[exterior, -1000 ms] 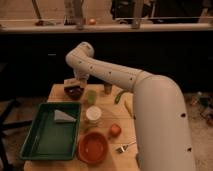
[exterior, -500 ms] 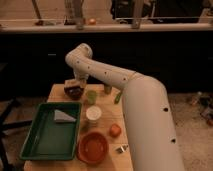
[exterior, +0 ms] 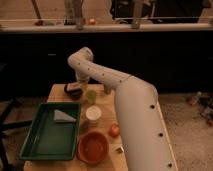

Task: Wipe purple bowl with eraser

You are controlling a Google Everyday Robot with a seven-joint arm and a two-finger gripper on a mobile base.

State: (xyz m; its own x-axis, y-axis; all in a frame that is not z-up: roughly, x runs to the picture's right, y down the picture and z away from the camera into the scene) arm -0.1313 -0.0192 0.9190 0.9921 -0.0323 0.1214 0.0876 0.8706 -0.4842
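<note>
The hand hangs at the far left corner of the bench, shut and empty above the eraser, which sits pressed into the purple bowl directly beneath it. The eraser looks like a light, stiff block, best pinched across its narrow sides with the flat face down. The small bowl is probably light and may skid under wiping, so pressure should stay gentle.

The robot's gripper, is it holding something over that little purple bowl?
The gripper hangs shut and empty right over the purple bowl, and something dark sits there. Whether it is the eraser cannot be told.
</note>
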